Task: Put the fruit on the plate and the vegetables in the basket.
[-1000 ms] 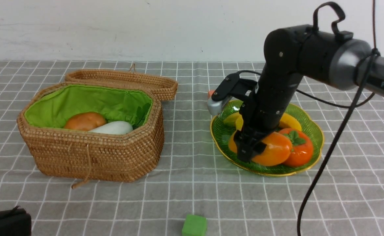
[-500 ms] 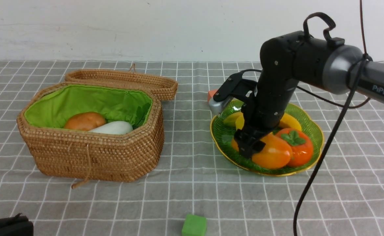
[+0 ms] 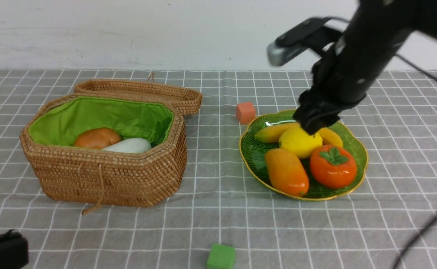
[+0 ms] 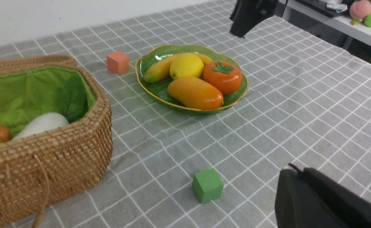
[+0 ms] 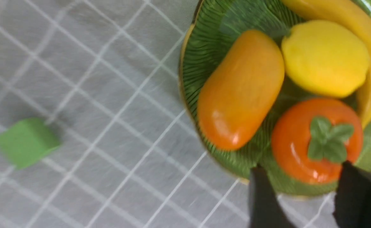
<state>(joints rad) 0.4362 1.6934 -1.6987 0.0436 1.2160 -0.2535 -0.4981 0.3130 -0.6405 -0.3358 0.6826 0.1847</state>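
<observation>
On the green plate (image 3: 359,148) lie the fruit: banana (image 3: 272,132), lemon (image 3: 300,142), mango (image 3: 286,172) and persimmon (image 3: 332,167). My right gripper (image 3: 312,122) hangs above the plate's far side, open, with nothing between its fingers (image 5: 263,196); in the right wrist view it (image 5: 301,166) is over the persimmon (image 5: 302,148). The open wicker basket (image 3: 106,175) on the left holds the potato (image 3: 96,137) and the white radish (image 3: 128,145). My left gripper (image 4: 296,171) is shut and empty, low at the near left (image 3: 2,250).
A small orange cube (image 3: 245,112) sits just behind the plate's left rim. A green cube (image 3: 221,256) lies near the front edge of the checked cloth. The basket's lid (image 3: 140,93) lies back behind it. A side table with toys (image 4: 362,12) stands beyond the right edge.
My right gripper has lifted off the mango and risen up and back from the plate, its jaws narrowing. The mango has settled toward the plate's left. The left arm has hardly moved.
</observation>
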